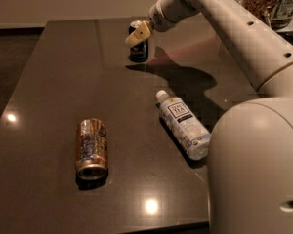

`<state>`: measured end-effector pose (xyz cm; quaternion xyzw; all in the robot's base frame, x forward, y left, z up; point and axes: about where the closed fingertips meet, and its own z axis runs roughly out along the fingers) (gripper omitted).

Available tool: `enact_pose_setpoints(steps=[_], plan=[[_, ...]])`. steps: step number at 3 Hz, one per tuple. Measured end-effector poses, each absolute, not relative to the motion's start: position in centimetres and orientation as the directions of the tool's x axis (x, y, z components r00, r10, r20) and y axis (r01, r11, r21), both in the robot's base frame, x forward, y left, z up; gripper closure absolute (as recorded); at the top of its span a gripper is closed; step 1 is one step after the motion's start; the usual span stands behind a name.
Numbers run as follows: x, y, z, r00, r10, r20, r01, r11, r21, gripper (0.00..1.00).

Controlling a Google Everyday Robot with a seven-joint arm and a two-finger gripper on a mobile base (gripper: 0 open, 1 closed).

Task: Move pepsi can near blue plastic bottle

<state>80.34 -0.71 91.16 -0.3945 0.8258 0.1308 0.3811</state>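
Gripper at top of upright pepsi can, open or closed impossible to tell, blue plastic bottle lying well apart, nearer camera, rightward

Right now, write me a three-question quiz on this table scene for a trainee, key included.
1. True or false: the blue plastic bottle lies on its side on the table.
2. Where is the gripper? A) at the top of the pepsi can; B) at the bottle's cap; C) at the table's near edge.
3. Which can lies on its side?

Key: 1. True. 2. A. 3. The brownish-gold can; the pepsi can stands upright at the far end.
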Motion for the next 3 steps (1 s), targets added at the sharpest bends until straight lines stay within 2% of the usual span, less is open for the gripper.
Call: enact_pose_setpoints(steps=[1,3], plan=[[79.6,-0.2,91.8,-0.381,-0.546,-0.746,-0.776,0.628,-0.063,0.47],[76.4,-0.2,93.5,-0.322,-0.556,-0.767,-0.821,0.566,-0.066,0.92]])
